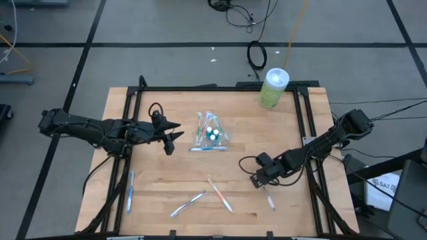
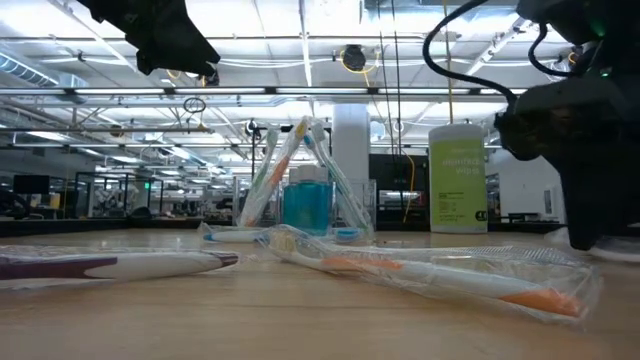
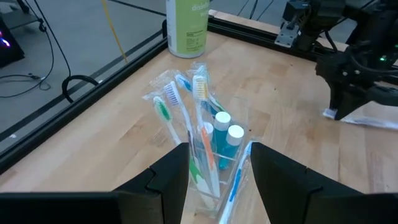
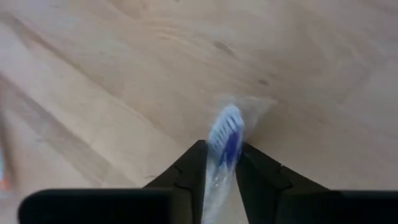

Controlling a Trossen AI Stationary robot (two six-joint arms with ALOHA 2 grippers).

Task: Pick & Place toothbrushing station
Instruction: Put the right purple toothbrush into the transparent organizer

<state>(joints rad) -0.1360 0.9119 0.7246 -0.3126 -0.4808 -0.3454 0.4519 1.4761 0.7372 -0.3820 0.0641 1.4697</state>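
A small clear cup (image 1: 212,134) stands mid-table, holding several wrapped toothbrushes (image 3: 198,93) and three white-capped bottles of teal liquid. It also shows in the low view (image 2: 307,205). My left gripper (image 1: 175,135) is open, just left of the cup and raised above the table. In its wrist view (image 3: 219,155) the fingers stand either side of the cup without touching it. My right gripper (image 1: 259,179), at the near right, is shut on a wrapped blue-bristled toothbrush (image 4: 225,137). My right gripper pinches the wrapped toothbrush between its two fingers just behind the brush head (image 4: 222,157). The blue bristles stick out past the fingertips, close over the wood. The handle (image 1: 269,198) runs toward the table's near edge. I cannot tell whether it is lifted.
A pale-green canister (image 1: 273,88) with a white lid stands at the far right. Loose wrapped toothbrushes lie near the front: one at the left (image 1: 130,190), two apart in the middle (image 1: 188,203) (image 1: 220,195). Another (image 1: 208,149) lies beside the cup. A black frame rims the table.
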